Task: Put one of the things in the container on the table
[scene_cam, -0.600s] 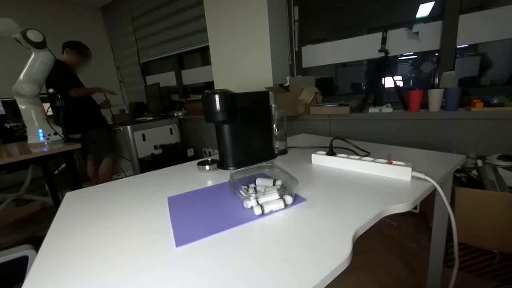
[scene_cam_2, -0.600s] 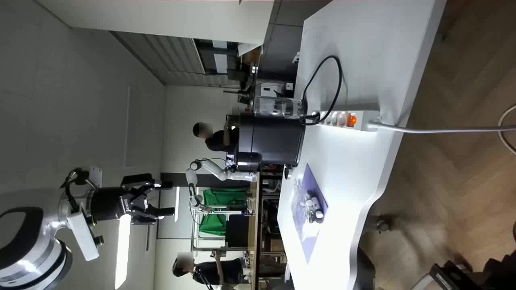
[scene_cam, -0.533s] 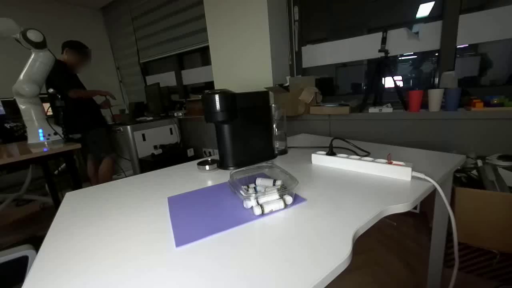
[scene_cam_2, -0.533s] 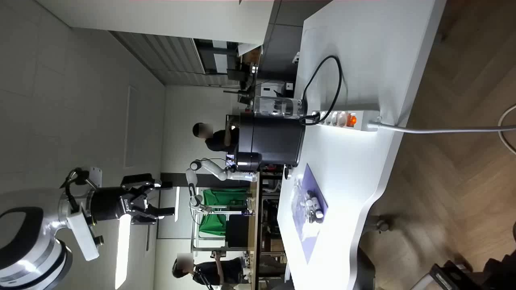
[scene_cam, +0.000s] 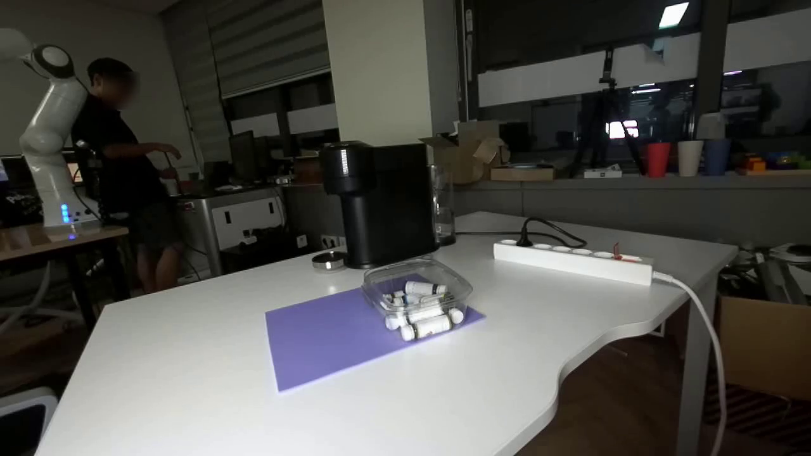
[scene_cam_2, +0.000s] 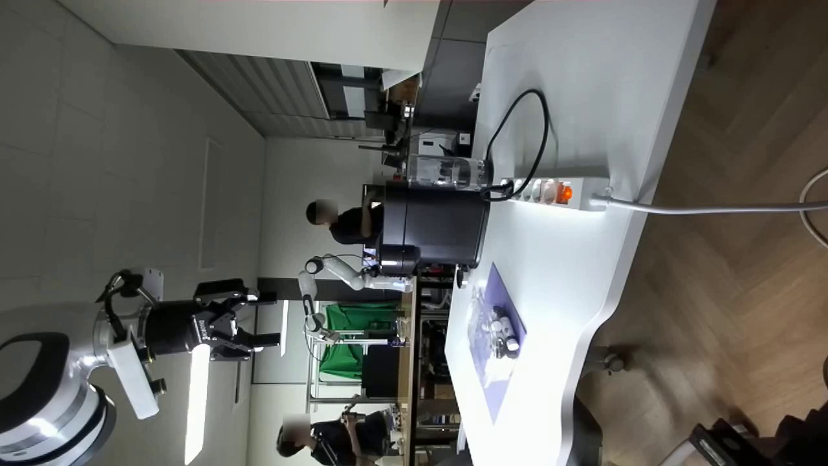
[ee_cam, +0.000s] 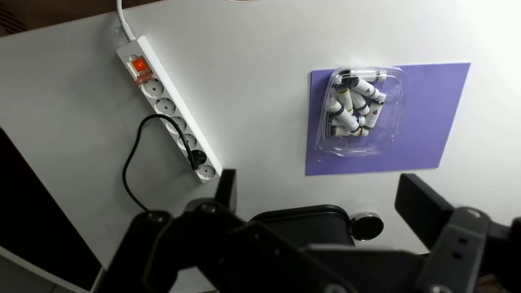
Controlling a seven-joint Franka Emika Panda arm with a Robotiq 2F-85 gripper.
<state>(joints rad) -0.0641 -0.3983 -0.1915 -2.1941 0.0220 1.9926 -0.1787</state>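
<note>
The container point(scene_cam: 457, 277), a small clear plastic tray, sits on the purple mat point(scene_cam: 323, 335) on the white table point(scene_cam: 507, 354). It holds several white vials point(scene_cam: 427, 326) with dark bands, piled toward one side. In the wrist view the container point(ee_cam: 388, 122) is above the jaws, its vials point(ee_cam: 366, 87) lying at mixed angles. In an exterior view, turned sideways, my gripper point(scene_cam_2: 270, 318) is high above the table, well apart from the container point(scene_cam_2: 480, 327). My gripper point(ee_cam: 319, 183) is wide open with nothing between the fingers.
A tall black machine point(scene_cam: 405, 196) stands just behind the mat; its top point(ee_cam: 301, 224) shows below the gripper in the wrist view. A round metal tin point(scene_cam: 329, 261) is beside it. A white power strip point(scene_cam: 570, 263) with a black cable point(ee_cam: 136, 150) lies on the table.
My arm and gripper have not moved, and the container and vials are unchanged. Only the people in the background have shifted slightly.
</note>
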